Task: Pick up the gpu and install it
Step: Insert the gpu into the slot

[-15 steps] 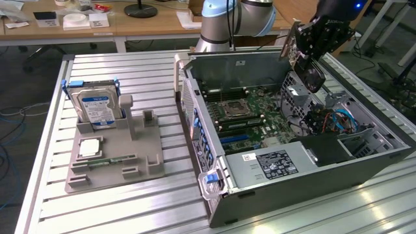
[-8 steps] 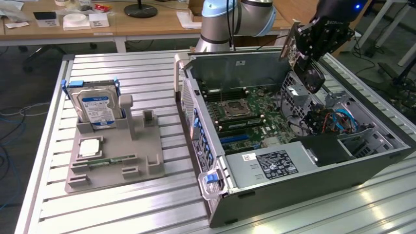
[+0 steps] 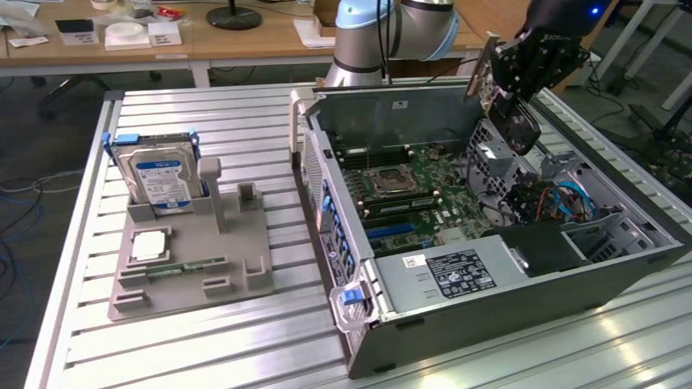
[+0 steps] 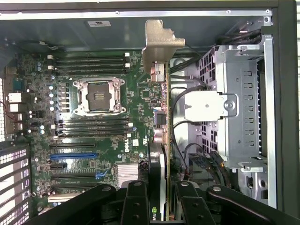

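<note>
Green gpu (image 4: 161,122) clamped in black jaws, hanging over open computer case (image 3: 540,312), motherboard (image 3: 416,182) inside, grey tray (image 3: 243,243) holding upright hard drive (image 3: 160,177)

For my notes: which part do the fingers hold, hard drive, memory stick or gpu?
The gpu, on edge over the open case; the hard drive and memory stick sit in the grey holder.

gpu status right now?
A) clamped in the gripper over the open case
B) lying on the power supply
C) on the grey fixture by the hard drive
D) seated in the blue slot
A: the gripper is closed on the gpu, which hangs in the air over the open case.
</note>
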Robot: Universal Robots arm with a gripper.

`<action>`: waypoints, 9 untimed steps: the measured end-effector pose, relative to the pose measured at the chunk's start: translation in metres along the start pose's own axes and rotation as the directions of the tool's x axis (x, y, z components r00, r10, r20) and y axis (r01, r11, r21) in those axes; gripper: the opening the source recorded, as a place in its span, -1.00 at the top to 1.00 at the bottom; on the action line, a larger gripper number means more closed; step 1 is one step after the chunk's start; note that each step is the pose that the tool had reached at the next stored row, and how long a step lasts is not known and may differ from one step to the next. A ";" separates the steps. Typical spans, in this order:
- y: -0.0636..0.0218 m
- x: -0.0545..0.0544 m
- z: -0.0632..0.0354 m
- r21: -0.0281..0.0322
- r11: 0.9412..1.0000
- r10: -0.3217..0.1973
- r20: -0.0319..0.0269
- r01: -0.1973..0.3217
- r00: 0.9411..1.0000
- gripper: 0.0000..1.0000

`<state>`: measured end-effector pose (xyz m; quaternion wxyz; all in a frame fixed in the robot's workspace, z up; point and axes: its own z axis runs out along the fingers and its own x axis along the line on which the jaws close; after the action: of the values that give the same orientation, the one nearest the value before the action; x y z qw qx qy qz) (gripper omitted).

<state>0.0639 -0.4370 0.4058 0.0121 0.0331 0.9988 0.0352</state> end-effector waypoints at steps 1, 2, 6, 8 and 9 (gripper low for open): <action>0.0000 0.000 0.0000 0.000 1.000 0.000 0.000 0.000 1.000 0.47; 0.0000 0.000 0.0000 0.000 1.000 -0.001 0.000 0.001 1.000 0.47; 0.0000 0.000 0.0001 -0.001 1.000 -0.024 -0.002 0.024 1.000 0.47; 0.0000 0.000 0.0001 -0.001 0.999 -0.042 -0.003 0.042 0.999 0.47; 0.0000 0.000 0.0001 -0.001 0.999 -0.050 -0.003 0.050 0.999 0.47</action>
<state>0.0639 -0.4370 0.4057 0.0113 0.0081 0.9993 0.0355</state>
